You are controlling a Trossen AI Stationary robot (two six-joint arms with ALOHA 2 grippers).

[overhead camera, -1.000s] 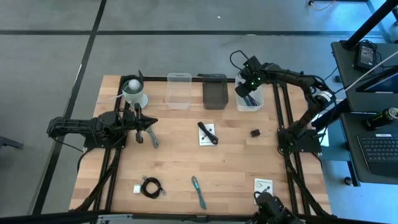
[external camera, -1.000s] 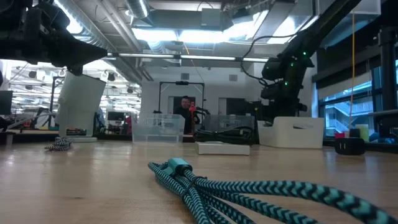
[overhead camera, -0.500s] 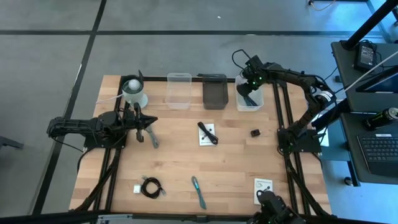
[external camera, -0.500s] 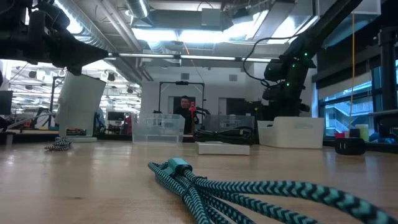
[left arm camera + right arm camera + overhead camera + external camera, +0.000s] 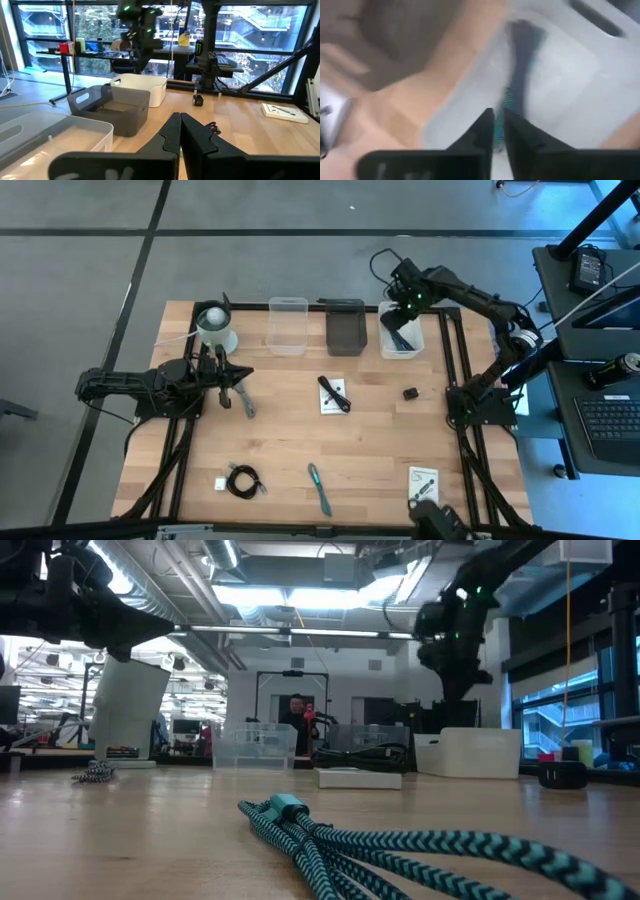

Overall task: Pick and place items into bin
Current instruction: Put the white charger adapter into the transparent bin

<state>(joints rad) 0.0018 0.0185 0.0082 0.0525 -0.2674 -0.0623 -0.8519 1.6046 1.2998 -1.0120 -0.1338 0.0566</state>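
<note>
A: Hovering over the white bin (image 5: 402, 336), the right gripper (image 5: 405, 298) has its fingers (image 5: 482, 131) together with nothing between them. A dark slim item with a teal streak (image 5: 519, 65) lies on the bin floor under it.

B: And the rest?

A: Scattered over the table (image 5: 290, 415): a card with a black part (image 5: 333, 395) near the middle, a small black piece (image 5: 410, 393) to its right, the coiled cable (image 5: 243, 480) and tiny white block (image 5: 219, 483) near the front left, the teal pen (image 5: 318, 487) front centre, and another card (image 5: 423, 478) front right.

B: Left arm?

A: Parked at the table's left side, left gripper (image 5: 232, 376) closed and empty, with a grey slim tool (image 5: 245, 404) just beside it.

B: What could go wrong from here?

A: My guess: the cards lie flat, so fingers may slide over them or catch only the part on top. The cable could uncoil and snag when lifted. The clear bin (image 5: 287, 325) and dark bin (image 5: 346, 326) stand close beside the white one, so a drop off-centre might land in the wrong one or on a rim.
</note>
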